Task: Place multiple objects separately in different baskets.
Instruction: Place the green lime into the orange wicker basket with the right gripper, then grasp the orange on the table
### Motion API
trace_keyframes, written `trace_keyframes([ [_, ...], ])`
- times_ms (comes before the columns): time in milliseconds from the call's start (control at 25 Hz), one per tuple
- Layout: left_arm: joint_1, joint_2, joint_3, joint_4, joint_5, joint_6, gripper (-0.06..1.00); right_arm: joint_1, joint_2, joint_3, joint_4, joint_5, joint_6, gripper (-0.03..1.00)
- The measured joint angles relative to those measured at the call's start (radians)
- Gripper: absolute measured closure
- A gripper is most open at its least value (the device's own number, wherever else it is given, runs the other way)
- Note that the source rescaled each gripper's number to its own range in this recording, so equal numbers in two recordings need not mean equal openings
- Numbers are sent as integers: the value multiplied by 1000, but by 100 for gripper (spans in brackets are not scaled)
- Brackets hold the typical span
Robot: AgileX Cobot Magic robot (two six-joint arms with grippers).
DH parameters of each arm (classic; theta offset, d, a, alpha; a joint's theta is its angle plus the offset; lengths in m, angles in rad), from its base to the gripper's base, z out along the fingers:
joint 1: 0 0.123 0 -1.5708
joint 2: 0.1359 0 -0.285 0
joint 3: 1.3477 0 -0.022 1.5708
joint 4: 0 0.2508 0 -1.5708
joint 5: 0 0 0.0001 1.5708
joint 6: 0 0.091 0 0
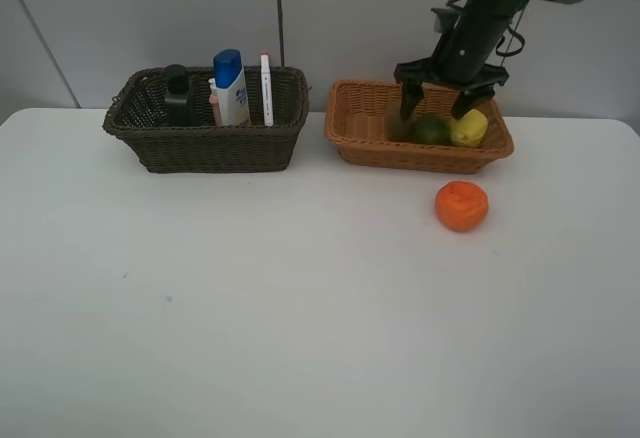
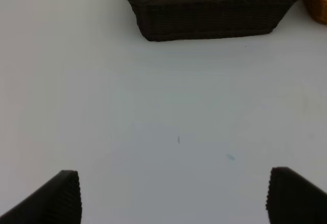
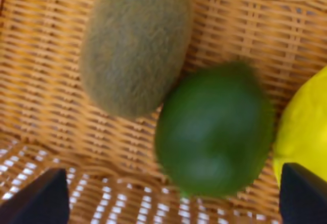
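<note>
Green fruit lies in my tan basket, between kiwi and lemon.
My right gripper hangs spread above it, holding nothing; the orange sits on the surface just outside; my left gripper is spread too.

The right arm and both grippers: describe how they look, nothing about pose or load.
The right arm is black, slim and jointed, with a thin black cable looping beside it. Its right gripper ends in two dark, blocky fingers. In the wrist views, the left gripper shows black fingertips with finely ribbed edges; the right one's look matte black. No markings are visible.
</note>
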Motion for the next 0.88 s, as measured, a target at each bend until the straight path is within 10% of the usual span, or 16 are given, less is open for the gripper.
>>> trace_keyframes([
  [280, 0, 0, 0, 0, -1, 0, 0, -1, -126, 50, 21, 84, 2, 1],
  [600, 0, 0, 0, 0, -1, 0, 0, -1, -352, 470, 32, 86, 69, 1],
  [880, 0, 0, 0, 0, -1, 0, 0, -1, -381, 710, 34, -160, 56, 1],
])
